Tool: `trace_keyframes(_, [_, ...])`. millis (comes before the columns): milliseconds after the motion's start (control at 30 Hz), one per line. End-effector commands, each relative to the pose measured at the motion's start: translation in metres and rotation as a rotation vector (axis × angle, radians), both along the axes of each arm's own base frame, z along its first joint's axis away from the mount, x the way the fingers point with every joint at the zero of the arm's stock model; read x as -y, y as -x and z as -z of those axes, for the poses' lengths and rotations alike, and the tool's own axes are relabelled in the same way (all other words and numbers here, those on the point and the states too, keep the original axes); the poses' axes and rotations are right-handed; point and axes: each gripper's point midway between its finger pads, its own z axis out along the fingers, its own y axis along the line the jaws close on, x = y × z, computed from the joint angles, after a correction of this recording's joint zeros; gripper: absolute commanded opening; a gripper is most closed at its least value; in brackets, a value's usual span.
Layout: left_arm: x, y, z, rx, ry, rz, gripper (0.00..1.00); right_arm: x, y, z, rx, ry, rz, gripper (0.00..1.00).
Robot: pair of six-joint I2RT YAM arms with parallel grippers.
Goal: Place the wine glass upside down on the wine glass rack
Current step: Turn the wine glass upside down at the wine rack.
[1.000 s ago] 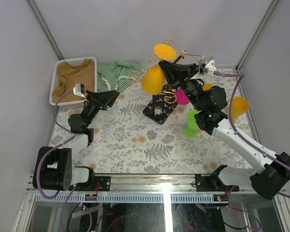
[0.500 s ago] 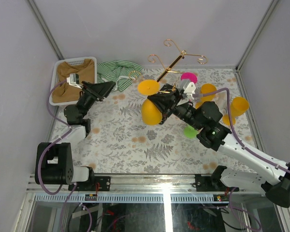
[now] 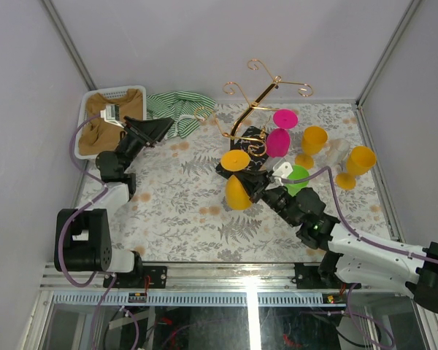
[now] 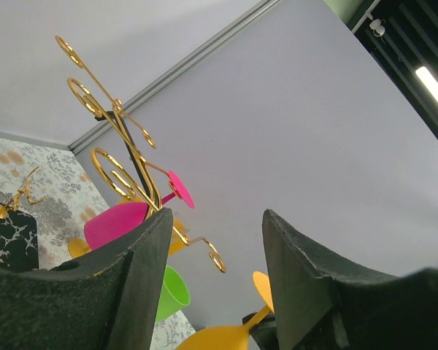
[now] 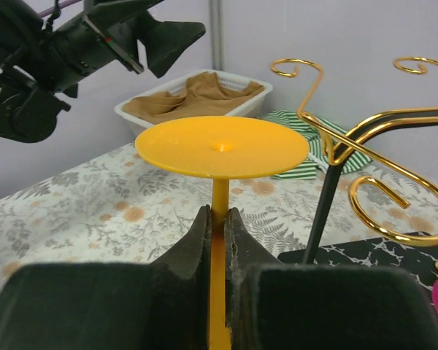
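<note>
My right gripper (image 3: 247, 181) is shut on the stem of an orange wine glass (image 3: 238, 194), held over the table just in front of the wine glass rack (image 3: 250, 109). In the right wrist view the fingers (image 5: 204, 233) pinch the stem below the flat foot (image 5: 221, 146). The gold rack stands on a black speckled base (image 3: 232, 169), and a pink glass (image 3: 278, 142) hangs on it. My left gripper (image 3: 152, 130) is open and empty, raised at the left and facing the rack (image 4: 109, 138). The held glass (image 4: 219, 337) shows low between its fingers (image 4: 135, 284).
A green glass (image 3: 299, 175) and two orange glasses (image 3: 314, 138) (image 3: 359, 160) stand right of the rack. A white basket (image 3: 87, 109) with brown cloth sits at the back left, beside a green striped cloth (image 3: 177, 108). The enclosure walls are close on all sides.
My right arm has brought the orange glass down from beside the rack's hooks, toward the near side of the table. My left gripper has swung back and left, staying open.
</note>
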Motion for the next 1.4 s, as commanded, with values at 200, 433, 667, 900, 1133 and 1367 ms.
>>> trace_keyframes(200, [-0.002, -0.008, -0.001, 0.037, -0.023, 0.0, 0.51, 0.017, -0.015, -0.033, 0.136, -0.187, 0.164, 0.0])
trace_keyframes(433, [-0.003, -0.014, -0.001, 0.046, -0.009, 0.002, 0.51, 0.034, -0.022, -0.021, 0.126, -0.2, 0.252, 0.0])
trace_keyframes(667, [-0.004, -0.02, -0.003, 0.056, 0.023, 0.015, 0.51, 0.036, -0.028, -0.007, 0.126, -0.183, 0.29, 0.0])
trace_keyframes(900, [-0.004, -0.019, -0.001, 0.067, 0.011, 0.014, 0.5, 0.035, -0.035, 0.0, 0.114, -0.175, 0.324, 0.0])
trace_keyframes(1133, [-0.003, -0.025, -0.002, 0.078, -0.048, 0.0, 0.5, 0.037, -0.045, 0.004, 0.101, -0.161, 0.336, 0.0])
trace_keyframes(1367, [-0.001, -0.027, -0.004, 0.092, -0.107, -0.023, 0.58, 0.042, -0.056, 0.006, 0.096, -0.151, 0.334, 0.0])
